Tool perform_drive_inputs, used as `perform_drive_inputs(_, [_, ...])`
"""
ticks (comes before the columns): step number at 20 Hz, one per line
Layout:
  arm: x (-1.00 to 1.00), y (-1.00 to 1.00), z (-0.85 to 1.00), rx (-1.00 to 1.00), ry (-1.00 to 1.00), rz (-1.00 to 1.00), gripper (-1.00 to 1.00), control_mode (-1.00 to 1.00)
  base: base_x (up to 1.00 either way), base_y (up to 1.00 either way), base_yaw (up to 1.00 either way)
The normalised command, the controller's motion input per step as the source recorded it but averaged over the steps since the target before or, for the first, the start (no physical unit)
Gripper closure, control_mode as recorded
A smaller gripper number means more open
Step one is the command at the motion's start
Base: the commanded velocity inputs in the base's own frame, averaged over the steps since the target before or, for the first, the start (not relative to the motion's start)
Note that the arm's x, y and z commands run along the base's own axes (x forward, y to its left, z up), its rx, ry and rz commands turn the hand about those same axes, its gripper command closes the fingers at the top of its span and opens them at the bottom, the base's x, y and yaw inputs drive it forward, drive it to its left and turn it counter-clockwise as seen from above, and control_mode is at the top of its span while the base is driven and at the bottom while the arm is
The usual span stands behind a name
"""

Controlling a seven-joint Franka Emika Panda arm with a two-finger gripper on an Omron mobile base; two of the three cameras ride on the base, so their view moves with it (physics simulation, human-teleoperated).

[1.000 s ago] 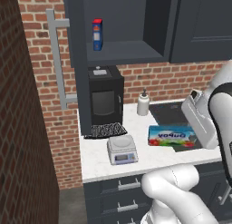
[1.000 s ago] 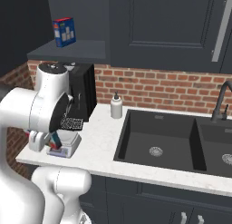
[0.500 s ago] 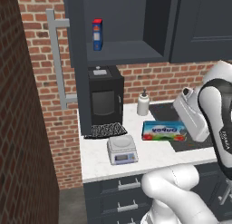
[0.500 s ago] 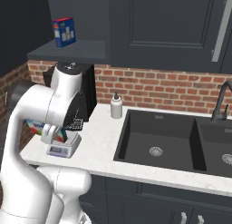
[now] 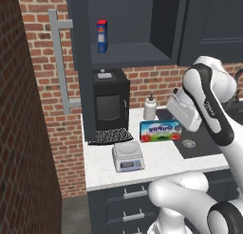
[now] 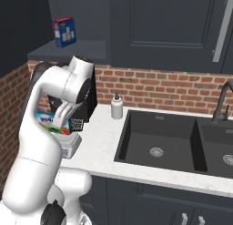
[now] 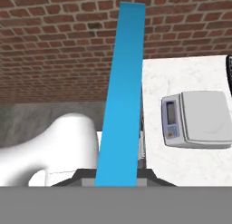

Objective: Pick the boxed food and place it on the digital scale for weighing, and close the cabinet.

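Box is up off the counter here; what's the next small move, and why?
Probably carry the light-blue boxed food sideways over the digital scale before lowering: the jaws hold it in the air, and the scale's platform is bare, off to one side in the hand view.

At left of the frame I see the boxed food [image 6: 47, 121] held beside the digital scale [image 6: 68, 145], my arm covering its right end.

Red brick wall [image 5: 28, 148] runs along the left and behind a white marble tabletop [image 5: 161, 159]. A black sink [image 6: 159, 140] with a dark tap [image 6: 221, 101] is set into it; dark drawers [image 5: 126, 200] with silver handles sit below. Grey floor [image 5: 73, 219] at the left.
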Motion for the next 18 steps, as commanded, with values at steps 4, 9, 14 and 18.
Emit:
perform_drive_inputs(4, [0.15, 0.29, -0.29, 0.00, -0.04, 0.00, 1.00, -1.00, 0.00, 0.00, 0.00])
perform_drive_inputs(9, [0.10, 0.39, -0.34, 0.00, -0.02, 0.00, 1.00, -1.00, 0.00, 0.00, 0.00])
perform_drive_inputs(14, [0.32, 0.17, -0.19, 0.00, 0.00, 0.00, 1.00, -1.00, 0.00, 0.00, 0.00])
perform_drive_inputs(18, [0.39, 0.01, -0.17, 0.00, 0.00, 0.00, 1.00, -1.00, 0.00, 0.00, 0.00])
